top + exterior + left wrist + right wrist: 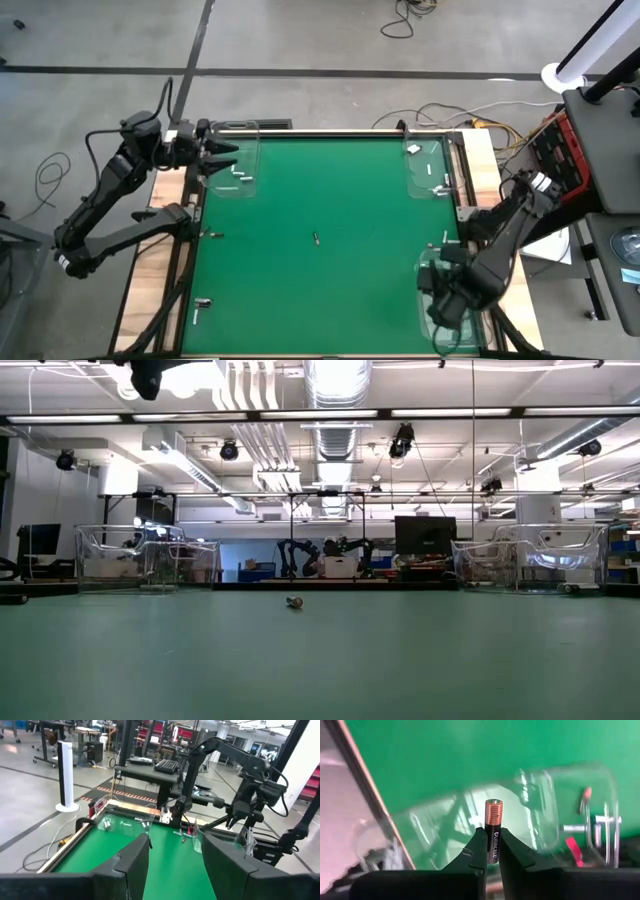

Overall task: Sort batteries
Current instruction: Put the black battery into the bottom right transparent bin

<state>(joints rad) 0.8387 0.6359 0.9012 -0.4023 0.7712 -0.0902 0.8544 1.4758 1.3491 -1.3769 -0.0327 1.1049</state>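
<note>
The right hand pinches a small black and copper battery upright, over a clear plastic tray at the near right corner of the green counter. The left hand hangs open over another clear tray at the far left corner. 1 small battery lies mid-counter.

Both arms dark, near-black, chunky jointed links. Left arm: pale band near its base, white patch by the wrist, thin black cable looping off the upper link. Right arm: white patch near its elbow. Left gripper and right gripper: matte black, wedge-shaped fingers.
</note>
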